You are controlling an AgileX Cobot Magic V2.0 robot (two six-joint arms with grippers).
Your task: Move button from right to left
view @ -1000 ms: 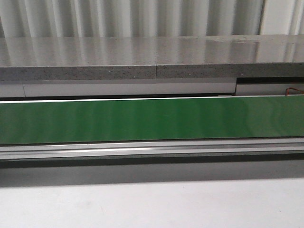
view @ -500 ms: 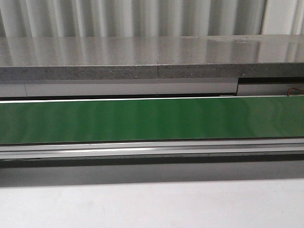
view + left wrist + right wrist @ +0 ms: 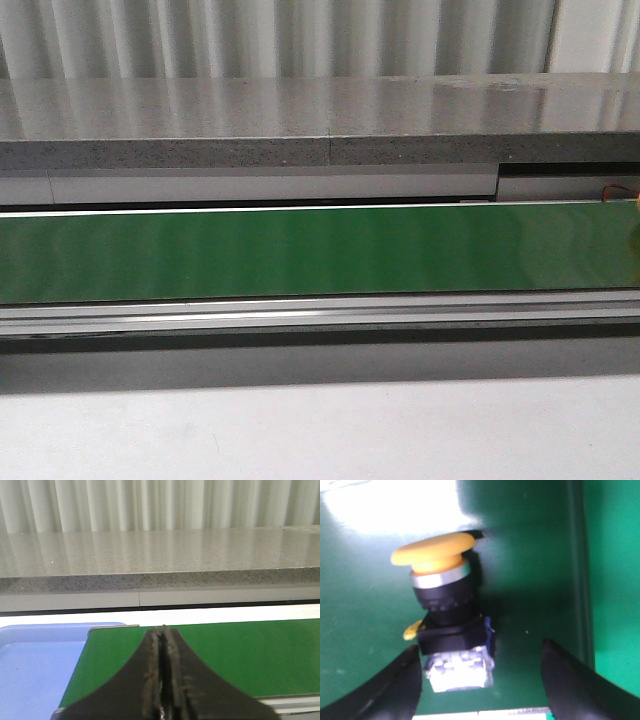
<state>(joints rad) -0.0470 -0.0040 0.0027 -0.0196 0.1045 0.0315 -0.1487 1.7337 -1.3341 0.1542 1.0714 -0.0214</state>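
Observation:
The button (image 3: 442,615) lies on its side on the green belt (image 3: 530,580) in the right wrist view. Its yellow cap (image 3: 432,552) points away from the fingers, and its pale contact block (image 3: 457,672) is nearest them. My right gripper (image 3: 479,649) is open and low over the belt. The block sits between the fingers, close to one finger (image 3: 402,680), and I cannot tell if they touch. My left gripper (image 3: 161,630) is shut and empty above the belt's (image 3: 240,655) left end. The front view shows the belt (image 3: 300,250) but no gripper, and only a sliver of the button's yellow cap at the right edge.
A blue tray (image 3: 35,665) sits just past the belt's left end. A grey stone ledge (image 3: 300,125) runs behind the belt, below a corrugated wall. An aluminium rail (image 3: 300,315) runs along the belt's front, with a white table surface (image 3: 320,430) below it.

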